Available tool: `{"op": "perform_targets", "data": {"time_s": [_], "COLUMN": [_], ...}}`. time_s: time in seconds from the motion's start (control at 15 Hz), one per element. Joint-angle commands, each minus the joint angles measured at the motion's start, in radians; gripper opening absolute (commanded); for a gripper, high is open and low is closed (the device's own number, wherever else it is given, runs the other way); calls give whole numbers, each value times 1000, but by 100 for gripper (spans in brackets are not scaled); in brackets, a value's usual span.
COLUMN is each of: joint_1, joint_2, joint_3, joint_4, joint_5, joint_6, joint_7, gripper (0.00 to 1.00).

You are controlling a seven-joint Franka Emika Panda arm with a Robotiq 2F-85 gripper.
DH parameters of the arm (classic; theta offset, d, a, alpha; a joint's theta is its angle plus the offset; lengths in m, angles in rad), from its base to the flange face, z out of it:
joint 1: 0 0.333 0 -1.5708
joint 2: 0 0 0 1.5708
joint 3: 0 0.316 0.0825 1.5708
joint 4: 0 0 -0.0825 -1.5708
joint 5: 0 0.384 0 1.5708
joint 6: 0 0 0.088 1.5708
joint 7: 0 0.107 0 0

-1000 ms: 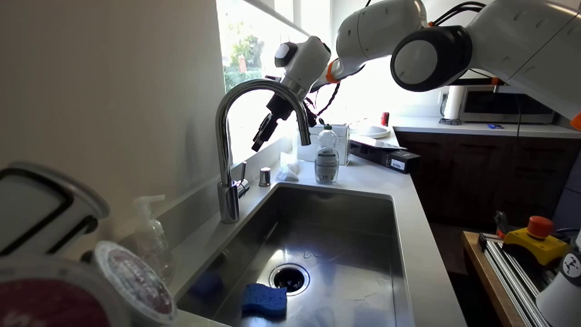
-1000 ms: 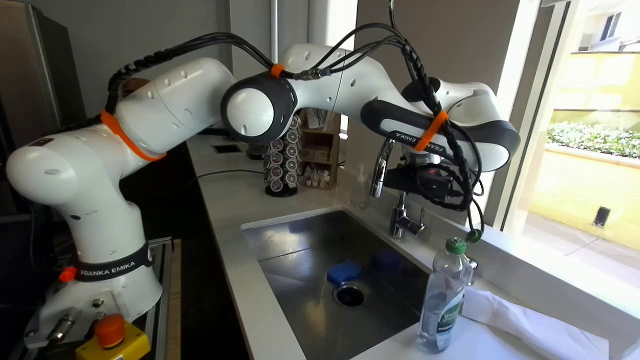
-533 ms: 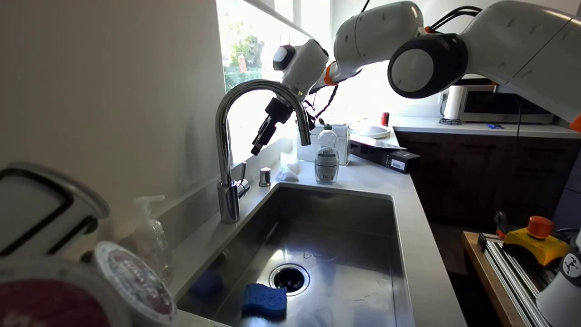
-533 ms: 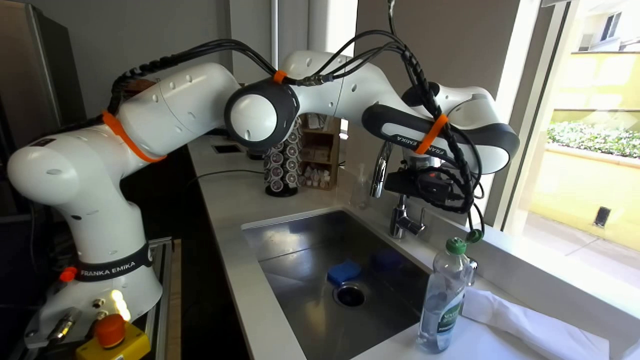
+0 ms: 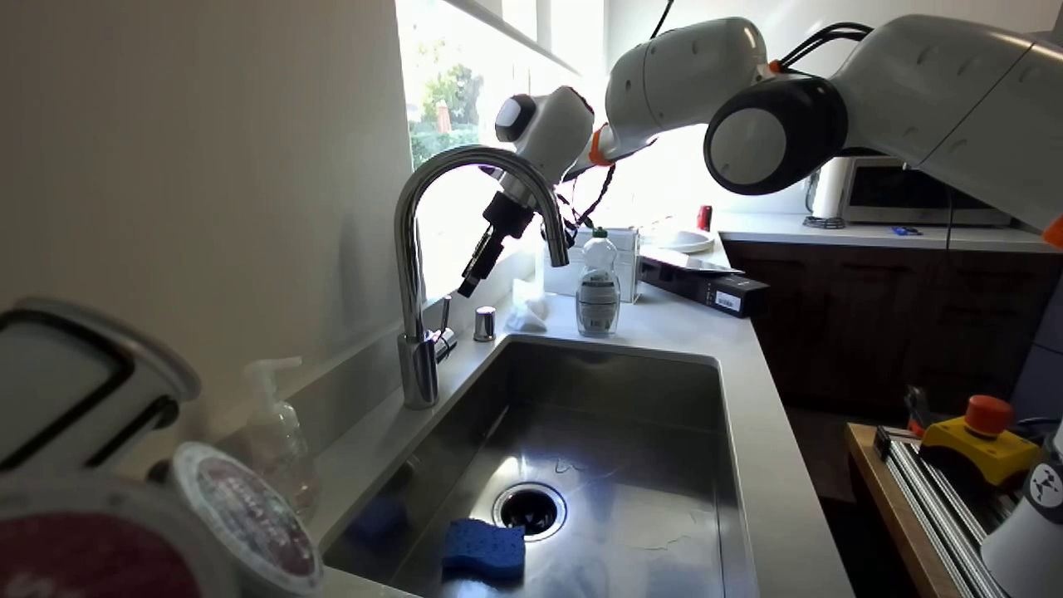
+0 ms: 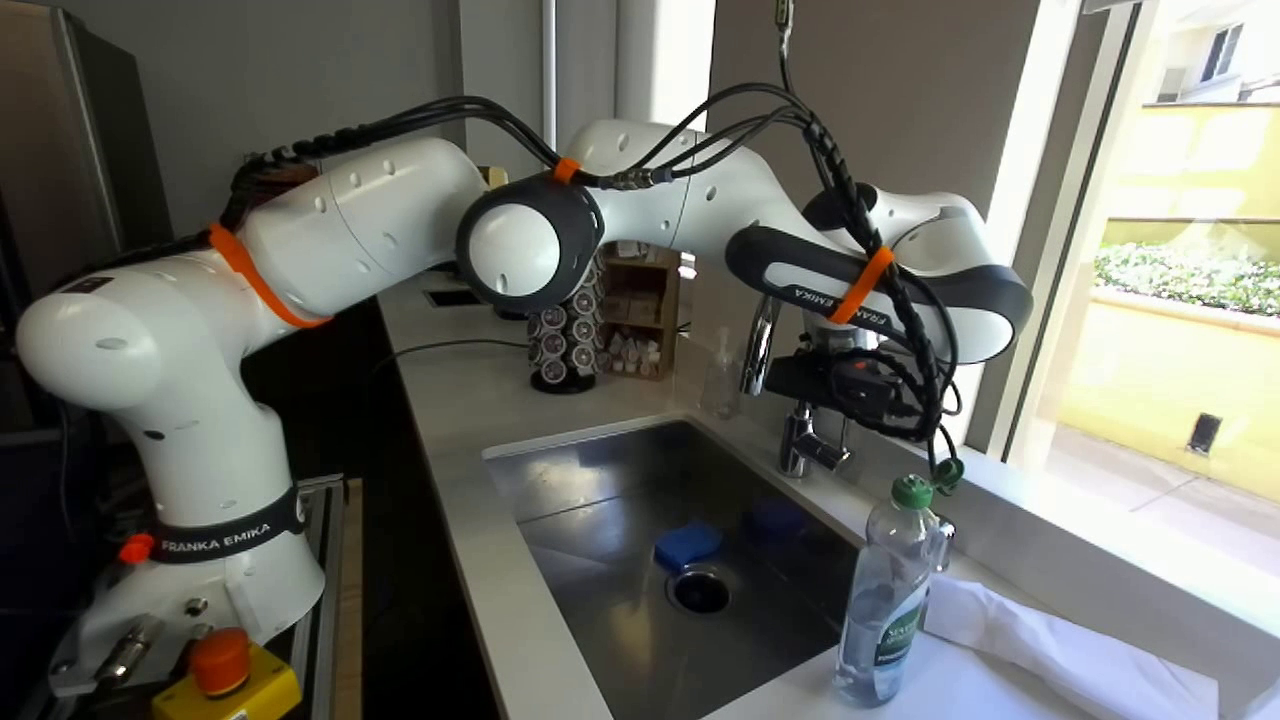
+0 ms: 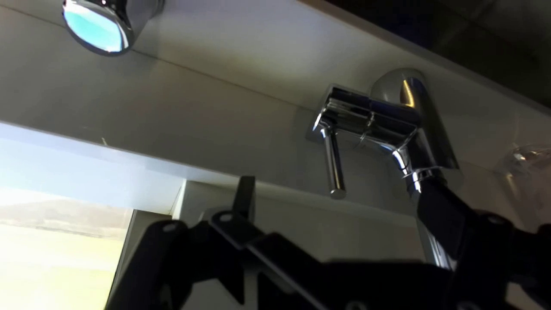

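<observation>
My gripper (image 7: 338,198) is open and empty in the wrist view, its two black fingers spread wide. The chrome faucet lever (image 7: 333,163) shows between the fingertips, ahead of them and apparently untouched. The faucet body (image 7: 430,129) stands behind the right finger. In an exterior view the gripper (image 5: 467,286) points down just above the lever (image 5: 446,314), behind the arched chrome faucet (image 5: 405,241). In an exterior view the gripper fingers are hidden behind the wrist and cables; the faucet base and lever (image 6: 822,452) show below them.
A steel sink (image 5: 731,465) holds a blue sponge (image 5: 484,548) beside the drain. A dish soap bottle (image 6: 885,600) with a green cap stands on the counter close to the hanging cables. A chrome cap (image 5: 485,324), white cloth (image 6: 1060,640), soap dispenser (image 5: 278,432) and window sill are nearby.
The arm and gripper have moved down, bringing the fingertips closer to the faucet lever. The sponge, bottle and faucet have not moved.
</observation>
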Motion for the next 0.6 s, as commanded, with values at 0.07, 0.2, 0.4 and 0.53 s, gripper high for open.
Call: {"op": "perform_targets", "data": {"time_s": [0.07,0.2,0.4,0.53], "joint_1": [12,11,6,5], "joint_2": [55,60,64,65], "joint_3": [-23,-22,-16,-14], "joint_4": [78,82,91,95], "joint_5": [0,2,10,16], "joint_6": [31,31,26,22], "joint_7": [58,64,72,80], "gripper": [100,79,53,39]}}
